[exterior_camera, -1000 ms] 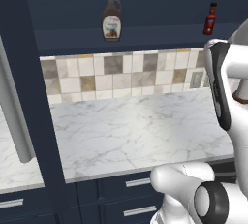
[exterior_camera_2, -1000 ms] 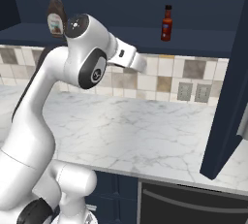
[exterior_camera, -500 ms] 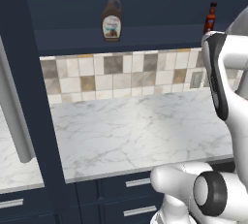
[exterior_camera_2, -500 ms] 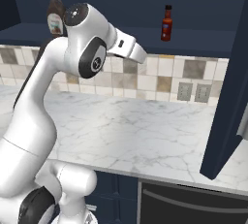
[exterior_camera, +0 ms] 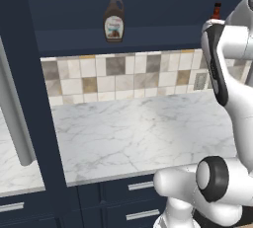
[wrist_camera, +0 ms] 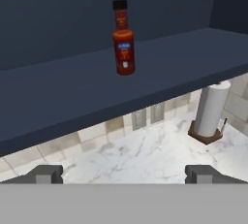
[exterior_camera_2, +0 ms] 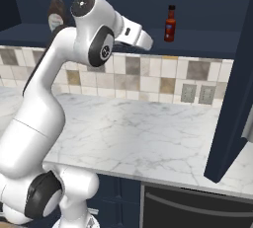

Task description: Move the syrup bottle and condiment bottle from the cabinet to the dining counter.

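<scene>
The dark brown, round-bodied syrup bottle (exterior_camera: 113,21) with a narrow neck and pale label stands upright on the shelf of the open dark navy wall cabinet (exterior_camera: 148,34), at about 12 o'clock in the left base view. In the right base view it sits at 11 o'clock (exterior_camera_2: 55,9), partly behind the white arm.

The small slim reddish-brown condiment bottle (exterior_camera_2: 170,23) with a black cap and red label stands upright on the same shelf, well apart from the syrup bottle. In the hand view it is at 12 o'clock (wrist_camera: 123,39), a little back from the shelf's front edge.

The two-finger gripper (wrist_camera: 124,173) has its 2 dark fingertips (wrist_camera: 46,174) spread wide at the bottom of the hand view, with nothing between them. It is short of the condiment bottle and touches nothing.

Below the shelf lie a white grey-veined marble worktop (exterior_camera: 138,133) and a wall of beige and grey tiles (exterior_camera: 123,79). A white paper-towel roll on a brown stand (wrist_camera: 209,113) stands on the worktop at 4 o'clock in the hand view.
</scene>
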Controlling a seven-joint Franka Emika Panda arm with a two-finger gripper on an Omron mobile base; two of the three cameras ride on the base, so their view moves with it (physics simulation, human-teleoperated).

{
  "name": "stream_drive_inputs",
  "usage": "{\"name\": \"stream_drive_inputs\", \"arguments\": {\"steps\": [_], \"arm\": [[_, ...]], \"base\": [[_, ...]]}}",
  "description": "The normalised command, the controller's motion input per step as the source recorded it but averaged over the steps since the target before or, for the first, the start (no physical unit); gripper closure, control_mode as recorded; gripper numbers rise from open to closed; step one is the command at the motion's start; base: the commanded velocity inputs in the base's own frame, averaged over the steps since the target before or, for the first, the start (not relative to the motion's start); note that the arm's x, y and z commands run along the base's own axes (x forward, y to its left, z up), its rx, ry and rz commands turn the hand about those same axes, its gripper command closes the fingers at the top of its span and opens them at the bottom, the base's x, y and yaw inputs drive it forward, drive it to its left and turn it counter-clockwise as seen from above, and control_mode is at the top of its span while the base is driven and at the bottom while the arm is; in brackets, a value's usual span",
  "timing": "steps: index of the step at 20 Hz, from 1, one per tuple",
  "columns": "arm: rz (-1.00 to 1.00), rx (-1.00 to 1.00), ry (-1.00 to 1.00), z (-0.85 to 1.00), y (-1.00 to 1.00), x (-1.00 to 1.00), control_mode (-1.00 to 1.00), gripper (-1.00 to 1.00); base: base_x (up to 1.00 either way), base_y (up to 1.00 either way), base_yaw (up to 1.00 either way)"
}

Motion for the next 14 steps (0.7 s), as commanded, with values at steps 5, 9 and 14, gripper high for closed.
{"name": "stream_drive_inputs", "arguments": {"steps": [5,9,14], "arm": [[-0.02,-0.02,-0.11,0.11,-0.22,0.18,-1.00,-1.00],[-0.01,0.00,-0.01,0.19,-0.24,0.40,-1.00,-1.00],[0.00,0.00,-0.03,0.10,-0.15,0.49,-1.00,-1.00]], "base": [[0.00,0.00,0.00],[0.00,0.00,0.00],[0.00,0.00,0.00]]}}
